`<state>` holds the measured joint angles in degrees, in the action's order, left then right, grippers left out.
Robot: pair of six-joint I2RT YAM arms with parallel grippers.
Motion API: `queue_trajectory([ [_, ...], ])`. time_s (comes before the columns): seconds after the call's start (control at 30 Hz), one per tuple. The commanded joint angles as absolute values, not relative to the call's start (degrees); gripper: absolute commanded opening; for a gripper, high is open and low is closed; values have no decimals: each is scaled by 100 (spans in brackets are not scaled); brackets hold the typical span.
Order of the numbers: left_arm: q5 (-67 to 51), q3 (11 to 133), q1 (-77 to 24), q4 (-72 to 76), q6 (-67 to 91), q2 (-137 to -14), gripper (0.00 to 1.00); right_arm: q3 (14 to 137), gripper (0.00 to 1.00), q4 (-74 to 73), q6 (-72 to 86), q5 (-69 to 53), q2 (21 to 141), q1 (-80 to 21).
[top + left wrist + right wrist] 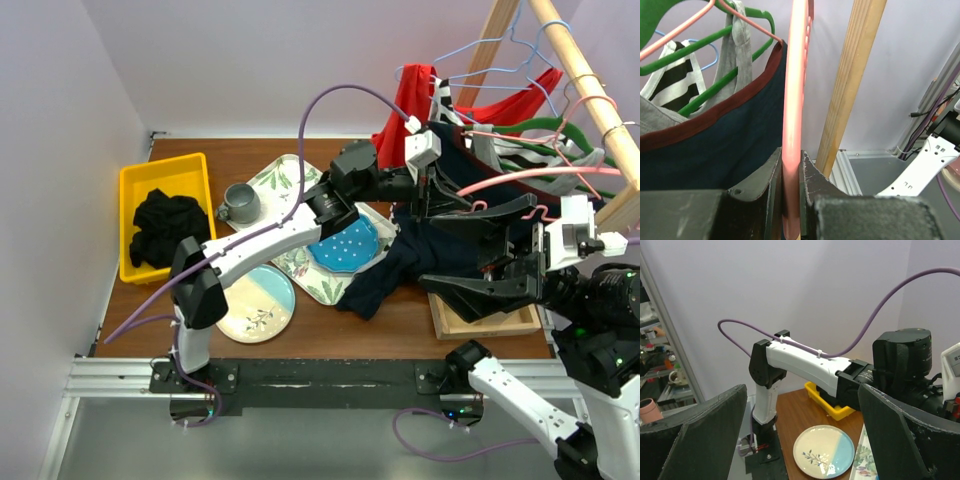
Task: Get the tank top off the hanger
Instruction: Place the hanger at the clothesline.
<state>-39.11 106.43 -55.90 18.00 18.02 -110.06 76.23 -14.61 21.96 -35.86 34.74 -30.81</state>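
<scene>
My left gripper (791, 172) pinches the pink hanger (793, 95) between its pads. The navy tank top (715, 145), maroon-trimmed, touches that hanger at nine o'clock; a wooden post (850, 85) stands at two o'clock. My right gripper (800, 440) is spread wide, holding nothing, with a plate (824, 452) at six o'clock.

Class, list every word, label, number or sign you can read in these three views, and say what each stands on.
No text can be read in any view.
Too small to read: dark marks on the white box on the left wrist.
Too small to read: dark marks on the white box on the right wrist.
No lettering: the tray and the round plate carry leaf patterns only.
</scene>
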Motion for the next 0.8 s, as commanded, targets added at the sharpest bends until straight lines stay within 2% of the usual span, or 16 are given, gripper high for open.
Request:
queue_trajectory([
  [0.0,-3841,10969,-5642,1864,1705,-11013,4,7734,97,-1564,2127,-3481,3498,-3094],
  [0.03,-3823,10943,-5643,1811,1679,-10969,9,7769,97,-1582,2127,-3454,3507,-3094],
  [0.07,-3806,10890,-5643,1811,1627,-10951,25,7822,97,-1591,2127,-3454,3524,-3094],
  [0.1,-3780,10777,-5634,1811,1591,-10864,33,7840,97,-1608,2136,-3437,3516,-3094],
  [0.13,-3657,10706,-5634,1802,1547,-10802,49,7909,97,-1617,2153,-3402,3533,-3094],
  [0.23,-3184,10433,-5616,1723,1266,-10556,64,8146,97,-1810,2285,-3069,3612,-3094],
  [0.33,-2735,10336,-5511,1627,1134,-10389,67,8497,97,-2082,2417,-2585,3700,-3094],
  [0.57,-2856,10283,-4862,1872,1231,-10257,73,8885,97,-1978,2540,-2514,3691,-3094],
  [0.67,-2935,10712,-4624,1758,1195,-10476,75,8965,97,-1969,2566,-2522,3718,-3094],
  [0.77,-3093,11843,-4466,1328,1038,-10932,77,8947,97,-1960,2610,-2531,3709,-3094],
])
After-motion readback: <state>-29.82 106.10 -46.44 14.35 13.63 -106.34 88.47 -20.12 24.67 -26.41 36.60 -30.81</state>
